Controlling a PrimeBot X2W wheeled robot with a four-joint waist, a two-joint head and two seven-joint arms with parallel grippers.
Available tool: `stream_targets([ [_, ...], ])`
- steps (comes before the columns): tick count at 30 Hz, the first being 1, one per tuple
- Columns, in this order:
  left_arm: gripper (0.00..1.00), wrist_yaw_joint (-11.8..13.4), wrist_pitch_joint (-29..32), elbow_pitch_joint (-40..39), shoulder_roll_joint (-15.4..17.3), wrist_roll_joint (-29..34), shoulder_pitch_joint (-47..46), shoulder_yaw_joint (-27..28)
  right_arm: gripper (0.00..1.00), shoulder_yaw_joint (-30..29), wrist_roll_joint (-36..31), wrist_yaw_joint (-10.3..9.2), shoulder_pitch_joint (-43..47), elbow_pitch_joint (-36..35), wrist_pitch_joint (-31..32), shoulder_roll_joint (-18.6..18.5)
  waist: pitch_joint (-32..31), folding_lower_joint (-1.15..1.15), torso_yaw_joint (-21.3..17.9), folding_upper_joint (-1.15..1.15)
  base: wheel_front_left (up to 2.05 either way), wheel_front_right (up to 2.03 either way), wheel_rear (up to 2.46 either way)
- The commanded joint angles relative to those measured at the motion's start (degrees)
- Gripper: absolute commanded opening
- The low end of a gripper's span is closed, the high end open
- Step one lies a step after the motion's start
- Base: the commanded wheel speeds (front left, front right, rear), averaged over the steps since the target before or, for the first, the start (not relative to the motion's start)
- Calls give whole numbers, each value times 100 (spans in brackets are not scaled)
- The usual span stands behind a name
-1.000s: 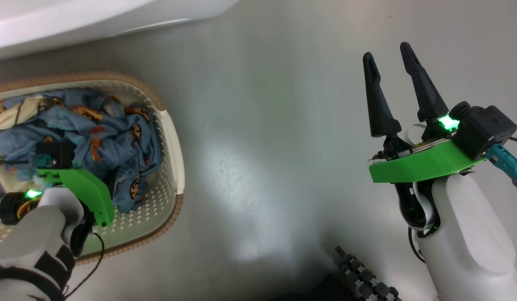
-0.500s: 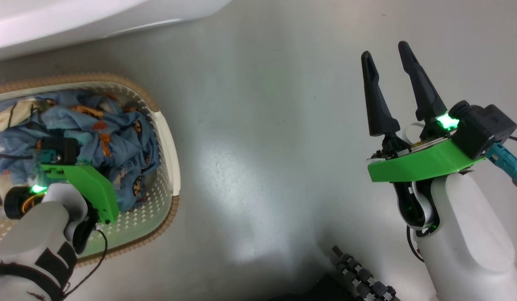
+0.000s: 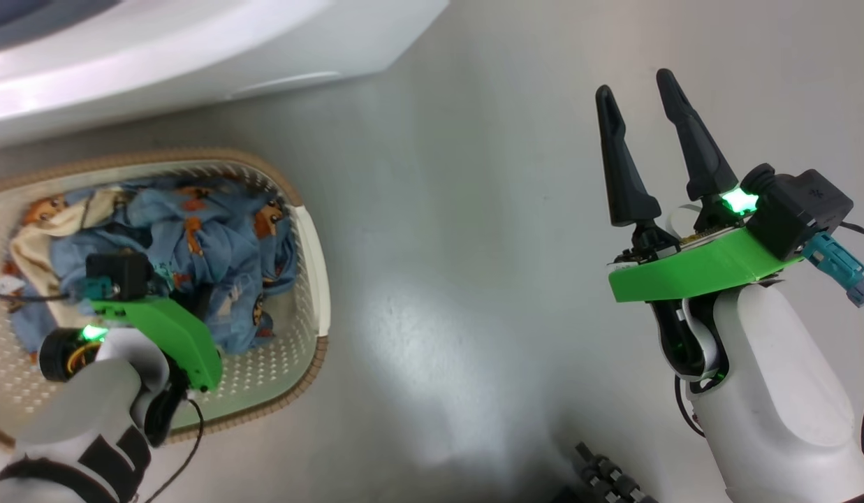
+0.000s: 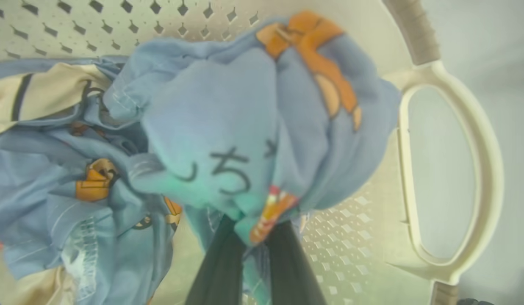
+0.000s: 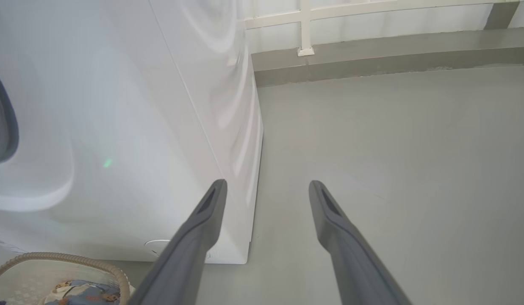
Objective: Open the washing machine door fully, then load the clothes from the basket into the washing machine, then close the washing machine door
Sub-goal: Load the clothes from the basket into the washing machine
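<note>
My left jaws: pinched narrow on the clothes, bundle inside the basket on the floor. My right jaws: wide, empty. Beyond: the washing machine. Step: loading. Next, I judge: lift fabric clear of the basket, carry it machineward.

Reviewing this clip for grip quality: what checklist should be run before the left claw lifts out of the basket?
1. Grip: the left claw is shut on the clothes, with a fold pinched between its fingers: ok.
2. Whole bundle caught: cannot tell; more fabric lies loose in the basket.
3. Other arm: the right claw is open, holds nothing and is apart from the basket: ok.
4. Door of the washing machine fully open: cannot tell from these views.
5. Basket close beside the washing machine: ok.
</note>
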Motion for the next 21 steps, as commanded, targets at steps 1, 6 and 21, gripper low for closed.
stream_targets([
  [1, 0, -12, -125, -70, 136, -80, 215, 64, 100, 77, 94, 26, 85, -73, -45, 15, -242, 0, 142, 0, 0, 0, 0],
  [6, 0, -12, -371, -287, 153, -258, 415, -80, 100, 28, 88, 26, 158, 45, -45, 15, -623, 0, 263, 0, 0, 0, 0],
  [21, 0, -12, -570, -961, 178, -28, 930, 554, 100, -99, 32, 26, 497, 331, -45, 15, -1849, 0, 566, 0, 0, 0, 0],
])
